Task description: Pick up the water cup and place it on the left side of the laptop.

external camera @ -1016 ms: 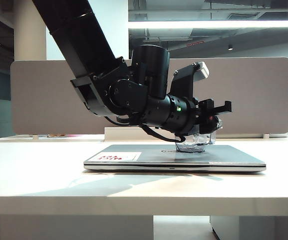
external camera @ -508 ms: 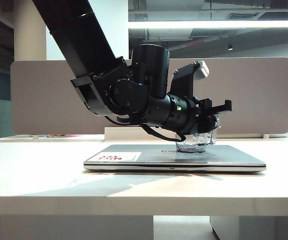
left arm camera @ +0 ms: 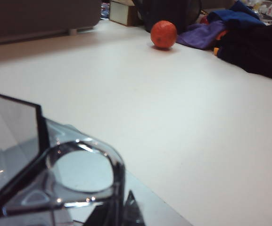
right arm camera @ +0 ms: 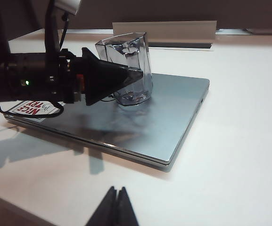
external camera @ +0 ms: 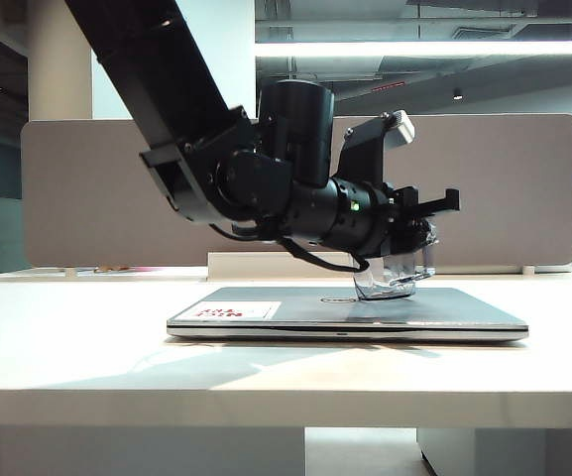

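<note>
You've got a plain white desk (external camera: 77, 347) here, matte and bare apart from soft arm shadows, with a grey partition panel (external camera: 504, 188) along its back edge and office ceiling strip lights above. The laptop (external camera: 444, 309) lies closed and flat in the middle of the desk, white sticker with red letters (external camera: 228, 310) on the lid corner nearest your left arm's side.

Your left gripper (external camera: 422, 238) reaches in over the lid and is clamped on the water cup (external camera: 397, 273); in the exterior view the cup sits tilted with its base just clear of the lid. The right wrist view shows the dark fingers (right arm camera: 108, 81) pinching the cup's wall, cup (right arm camera: 128, 66) over the lid's middle.

Your right gripper (right arm camera: 112, 209) is off the laptop's front edge, well apart from it, fingertips pressed together with nothing between them.

From the left wrist view, the desk runs far out to an orange ball (left arm camera: 163, 34), some purple and dark blue cloth (left arm camera: 206, 33) and a black bag (left arm camera: 258, 52) at the far end. All of that is well apart from the laptop.
</note>
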